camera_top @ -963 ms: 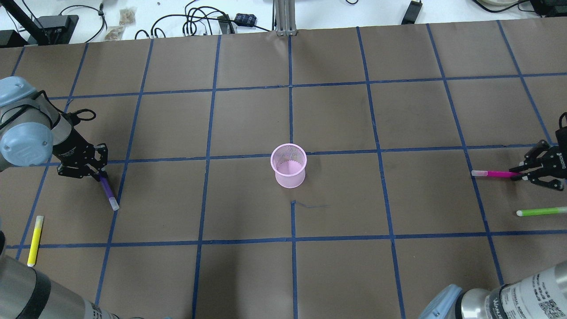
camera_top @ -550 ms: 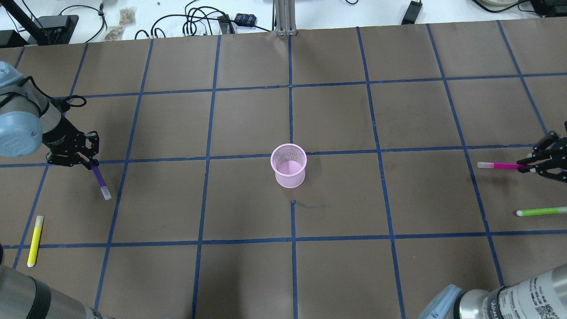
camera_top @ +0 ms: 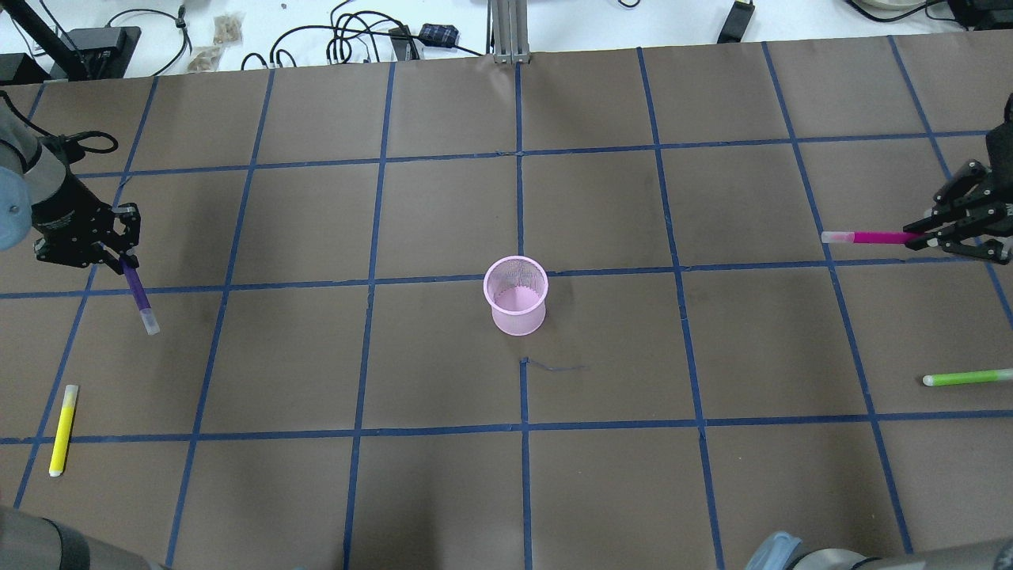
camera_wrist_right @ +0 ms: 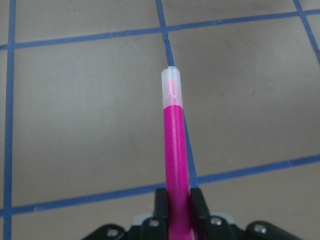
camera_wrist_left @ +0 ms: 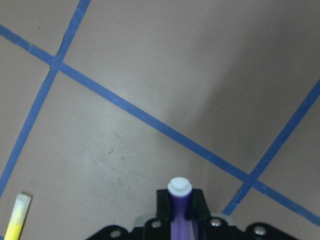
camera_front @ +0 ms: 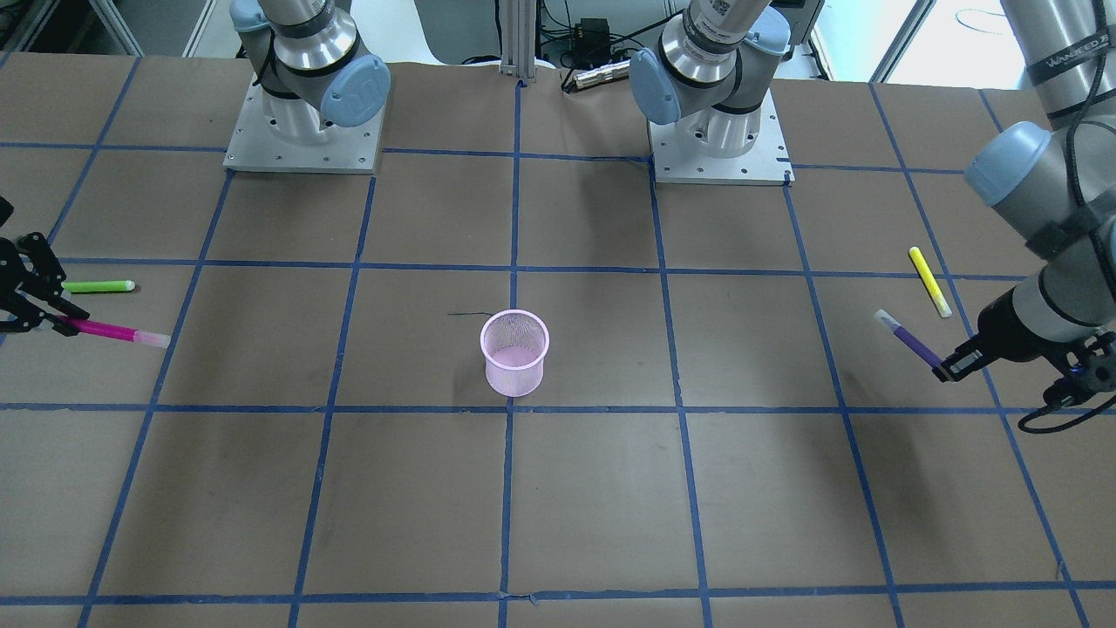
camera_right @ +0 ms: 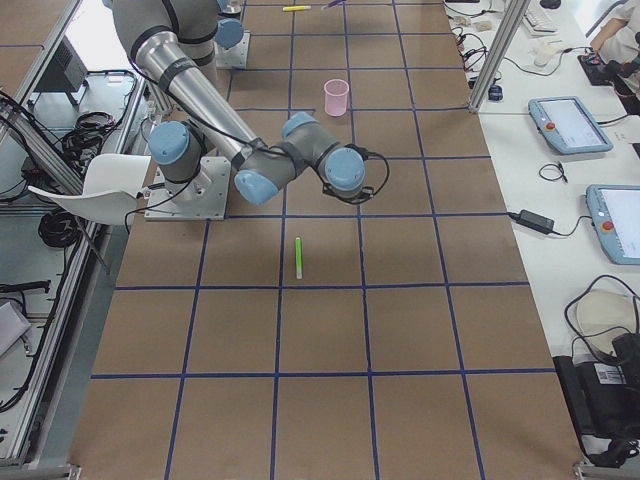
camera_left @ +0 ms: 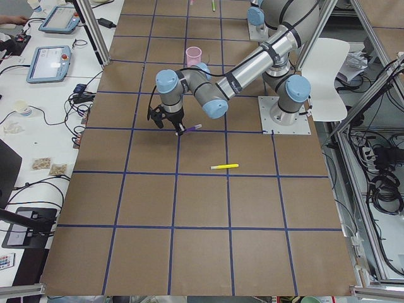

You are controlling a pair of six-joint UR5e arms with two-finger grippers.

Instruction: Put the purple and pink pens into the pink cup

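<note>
The pink mesh cup (camera_top: 515, 296) stands upright at the table's middle, also in the front view (camera_front: 514, 352) and the side views (camera_left: 193, 53) (camera_right: 336, 96). My left gripper (camera_top: 119, 257) is shut on the purple pen (camera_top: 139, 298), held above the table at far left; it shows in the front view (camera_front: 909, 338) and the left wrist view (camera_wrist_left: 179, 210). My right gripper (camera_top: 922, 236) is shut on the pink pen (camera_top: 866, 237), held above the table at far right; it shows in the front view (camera_front: 109, 331) and the right wrist view (camera_wrist_right: 174, 145). Both pens are far from the cup.
A yellow pen (camera_top: 62, 430) lies on the table at the near left. A green pen (camera_top: 965, 378) lies at the near right. Cables and small devices (camera_top: 380, 39) sit beyond the far edge. Blue tape lines grid the brown table.
Both grippers have lifted with their pens. The left gripper and purple pen moved left and away from me. The right gripper and pink pen moved away from me too.
</note>
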